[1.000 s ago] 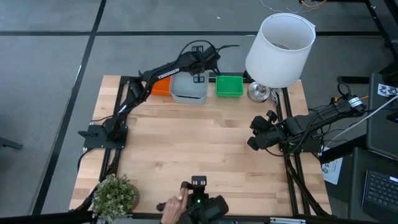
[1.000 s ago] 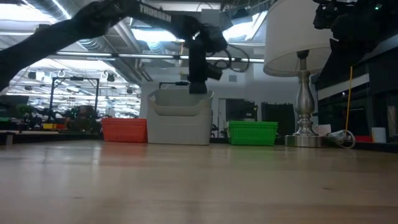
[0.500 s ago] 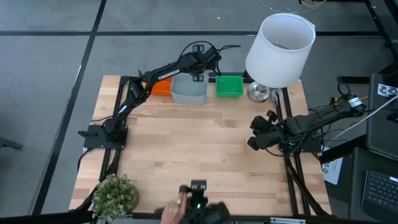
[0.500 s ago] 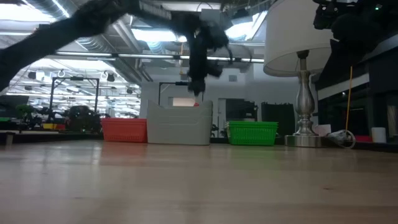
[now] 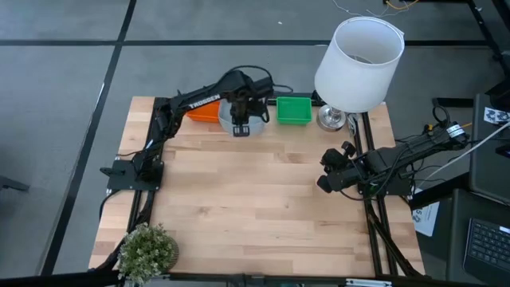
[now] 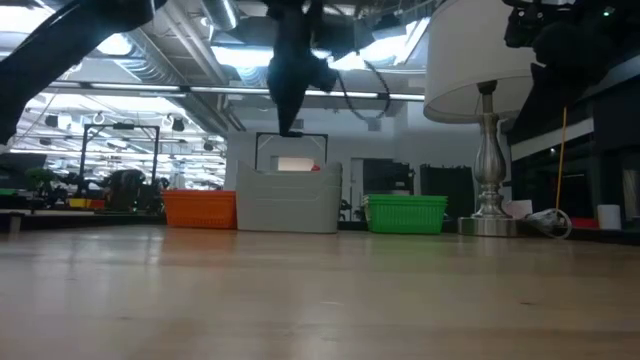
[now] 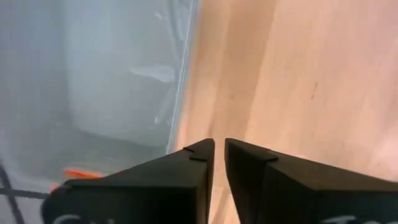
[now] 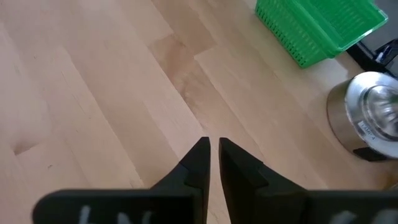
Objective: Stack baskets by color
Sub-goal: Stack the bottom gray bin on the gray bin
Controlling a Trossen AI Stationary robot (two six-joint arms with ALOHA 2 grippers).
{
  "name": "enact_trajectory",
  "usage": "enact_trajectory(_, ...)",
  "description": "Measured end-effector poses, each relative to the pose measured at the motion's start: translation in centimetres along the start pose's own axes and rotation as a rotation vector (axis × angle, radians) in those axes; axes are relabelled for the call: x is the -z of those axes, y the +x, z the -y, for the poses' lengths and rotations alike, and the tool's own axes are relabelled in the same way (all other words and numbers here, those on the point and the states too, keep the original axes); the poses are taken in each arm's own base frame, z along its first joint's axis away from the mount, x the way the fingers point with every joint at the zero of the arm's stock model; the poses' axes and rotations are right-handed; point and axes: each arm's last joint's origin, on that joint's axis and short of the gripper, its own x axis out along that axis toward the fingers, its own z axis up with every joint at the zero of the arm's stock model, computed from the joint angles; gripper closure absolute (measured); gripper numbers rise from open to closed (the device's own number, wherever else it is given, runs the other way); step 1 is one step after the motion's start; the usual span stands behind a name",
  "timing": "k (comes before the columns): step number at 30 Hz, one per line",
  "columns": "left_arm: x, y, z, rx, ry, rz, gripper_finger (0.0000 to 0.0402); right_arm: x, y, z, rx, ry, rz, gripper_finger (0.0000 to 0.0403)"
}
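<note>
Three baskets stand in a row along the table's far edge: orange (image 5: 201, 112) (image 6: 200, 208), pale grey (image 5: 256, 121) (image 6: 288, 196) and green (image 5: 293, 110) (image 6: 406, 212). The grey one looks like nested bins, resting on the table by its base. My left gripper (image 5: 240, 121) (image 6: 290, 126) (image 7: 219, 148) hangs above the grey basket's near rim and points straight down. It is shut and holds nothing. The grey basket's wall (image 7: 118, 74) shows beside its fingers. My right gripper (image 5: 323, 172) (image 8: 213, 145) waits at the table's right side, shut, with nothing in it.
A lamp with a big white shade (image 5: 357, 62) stands at the far right corner, its metal base (image 6: 490, 215) (image 8: 370, 118) just right of the green basket. A small potted plant (image 5: 147, 249) sits at the near left corner. Bare wood (image 5: 255, 199) fills the middle.
My left gripper has let go of the top grey basket, which has dropped into the grey one below it. The gripper has then moved clear, come a little toward the table's near edge, and tipped until it points straight down.
</note>
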Motion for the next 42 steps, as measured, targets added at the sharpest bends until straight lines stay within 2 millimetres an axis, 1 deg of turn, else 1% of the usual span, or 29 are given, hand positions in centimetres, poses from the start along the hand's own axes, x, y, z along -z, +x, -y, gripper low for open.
enact_trajectory(2,0.0,1.6,0.0,-0.01,0.021,-0.047,0.0381,0.0,0.0,0.0,-0.009,0.0,-0.01,0.0366)
enact_trajectory(3,-0.1,2.5,0.0,-0.054,0.038,-0.067,0.0388,0.0,0.0,0.0,-0.01,0.0,-0.011,0.0366)
enact_trajectory(5,-0.7,4.0,-0.5,-0.192,0.038,-0.05,0.0398,0.0,0.0,0.0,-0.01,0.0,-0.011,0.0366)
enact_trajectory(6,-1.0,4.4,-0.7,-0.25,0.033,-0.036,0.0399,0.0,0.0,0.0,-0.01,0.0,-0.011,0.0366)
enact_trajectory(8,-1.5,4.8,-1.3,-0.3,0.036,0.008,0.04,0.0,0.0,0.0,-0.01,-0.001,-0.011,0.0366)
enact_trajectory(11,-2.7,5.2,-2.0,-0.311,0.059,0.118,0.0401,0.0,0.0,0.0,-0.01,-0.001,-0.011,0.0366)
enact_trajectory(15,-4.1,7.1,-2.6,-0.266,0.089,0.209,0.0401,0.0,0.0,0.0,-0.011,-0.001,-0.011,0.0366)
enact_trajectory(18,-4.8,8.3,-3.3,-0.283,0.114,0.231,0.0401,0.0,0.0,-0.1,-0.012,0.003,-0.01,0.0366)
enact_trajectory(21,-5.1,9.1,-4.3,-0.301,0.125,0.261,0.0401,0.0,0.0,-0.1,-0.013,0.004,-0.009,0.0366)
enact_trajectory(26,-5.4,9.1,-6.0,-0.307,0.162,0.355,0.0401,0.0,0.0,-0.1,-0.013,0.002,-0.009,0.0366)
enact_trajectory(30,-5.5,8.9,-6.8,-0.318,0.18,0.399,0.0401,0.0,0.0,0.0,-0.012,0.0,-0.009,0.0366)
enact_trajectory(36,-5.8,8.8,-6.8,-0.329,0.202,0.42,0.0401,0.0,0.0,0.0,-0.011,-0.002,-0.009,0.0366)
enact_trajectory(40,-6.6,8.3,-6.6,-0.34,0.196,0.517,0.0401,0.0,0.0,0.0,-0.011,-0.002,-0.009,0.0366)
enact_trajectory(42,-6.9,8.1,-6.1,-0.372,0.189,0.519,0.0401,0.0,0.0,0.0,-0.011,-0.002,-0.009,0.0366)
